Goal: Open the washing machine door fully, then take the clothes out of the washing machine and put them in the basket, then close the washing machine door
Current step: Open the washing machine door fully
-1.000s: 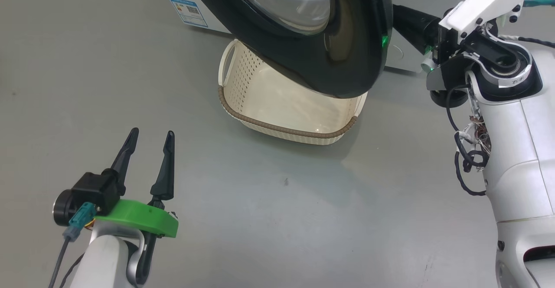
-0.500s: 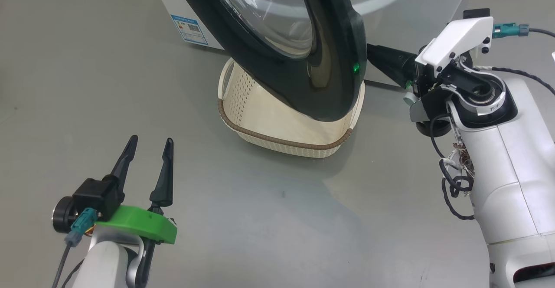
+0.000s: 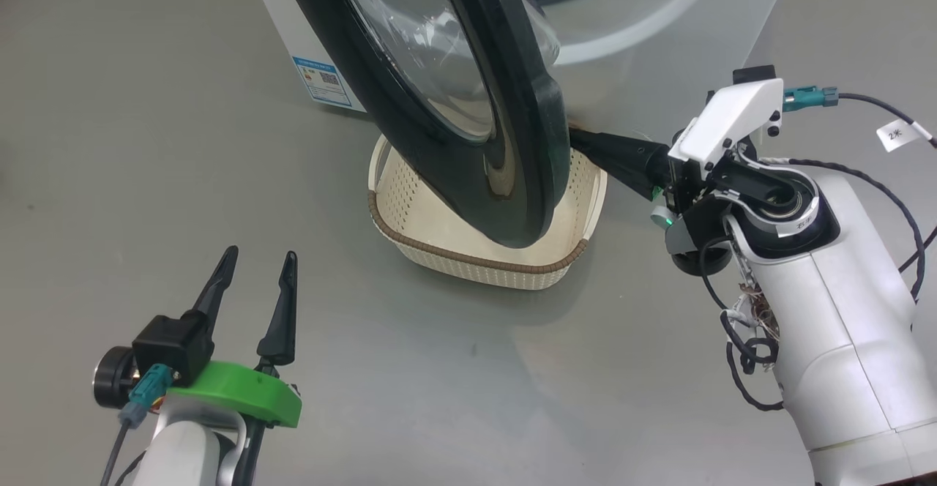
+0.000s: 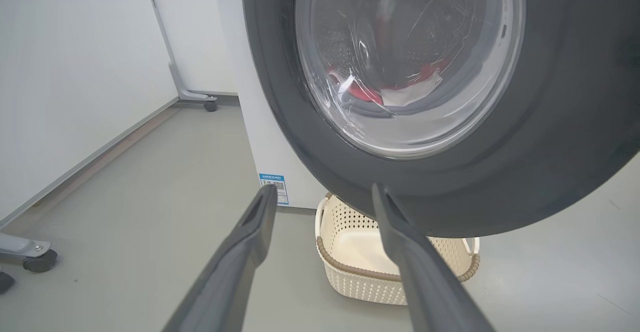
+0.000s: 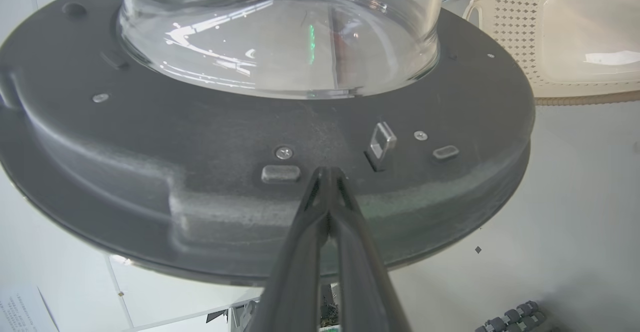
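Right pincer (image 5: 327,172) pressed together, tips at inner face of washing machine door (image 3: 534,142). Door partly open, overhanging basket (image 3: 483,260). Left pincer (image 3: 261,253) spread, empty, well apart.

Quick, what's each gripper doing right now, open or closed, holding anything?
Left gripper: open, holding nothing.
Right gripper: closed, gripping nothing, tips at the inner face of the washing machine door.

Black-rimmed door (image 3: 528,142) ajar over cream basket (image 3: 476,260) (empty), red-white clothes (image 4: 361,92) inside washing machine (image 3: 659,39)
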`<state>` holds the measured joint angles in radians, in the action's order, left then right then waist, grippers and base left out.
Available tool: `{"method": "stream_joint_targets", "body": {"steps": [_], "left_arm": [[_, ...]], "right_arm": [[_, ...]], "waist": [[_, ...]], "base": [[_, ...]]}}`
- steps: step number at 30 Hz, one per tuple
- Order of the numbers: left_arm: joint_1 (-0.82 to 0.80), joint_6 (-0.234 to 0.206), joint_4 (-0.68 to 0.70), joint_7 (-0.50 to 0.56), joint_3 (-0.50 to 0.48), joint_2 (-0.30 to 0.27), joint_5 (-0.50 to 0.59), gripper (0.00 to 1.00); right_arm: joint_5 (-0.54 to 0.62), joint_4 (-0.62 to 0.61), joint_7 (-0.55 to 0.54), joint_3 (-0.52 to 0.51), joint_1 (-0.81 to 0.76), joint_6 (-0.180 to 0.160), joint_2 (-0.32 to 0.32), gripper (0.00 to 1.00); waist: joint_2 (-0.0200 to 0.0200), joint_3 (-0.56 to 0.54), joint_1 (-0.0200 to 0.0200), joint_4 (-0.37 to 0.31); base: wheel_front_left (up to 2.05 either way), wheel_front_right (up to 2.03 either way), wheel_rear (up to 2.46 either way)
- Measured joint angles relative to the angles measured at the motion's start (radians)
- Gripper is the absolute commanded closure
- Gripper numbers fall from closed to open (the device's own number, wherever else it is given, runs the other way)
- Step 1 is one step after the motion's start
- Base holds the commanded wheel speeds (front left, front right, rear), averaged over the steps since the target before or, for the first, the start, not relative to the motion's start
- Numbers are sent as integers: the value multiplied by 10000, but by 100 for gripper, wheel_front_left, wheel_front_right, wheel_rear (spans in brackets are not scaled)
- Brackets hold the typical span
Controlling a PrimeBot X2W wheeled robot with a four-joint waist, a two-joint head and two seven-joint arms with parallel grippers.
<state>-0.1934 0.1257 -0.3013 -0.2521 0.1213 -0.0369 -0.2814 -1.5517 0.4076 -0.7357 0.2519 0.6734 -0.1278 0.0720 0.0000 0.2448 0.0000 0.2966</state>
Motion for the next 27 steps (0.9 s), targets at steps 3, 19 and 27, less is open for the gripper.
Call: {"method": "stream_joint_targets", "body": {"steps": [3,19,27], "left_arm": [[20,0,-21,0,52,0,13,0],[396,0,92,0,171,2,90,0],[396,0,84,0,424,6,104,0]], "right_arm": [[-125,-46,-67,128,-225,0,-6,100],[-1032,-399,109,1202,-577,0,-15,100],[-1452,-399,391,1852,-580,-71,0,100]], "waist": [[0,-155,0,22],[0,-539,0,250],[0,-511,0,627]], "base": [[0,0,0],[0,0,0],[0,0,0]]}}
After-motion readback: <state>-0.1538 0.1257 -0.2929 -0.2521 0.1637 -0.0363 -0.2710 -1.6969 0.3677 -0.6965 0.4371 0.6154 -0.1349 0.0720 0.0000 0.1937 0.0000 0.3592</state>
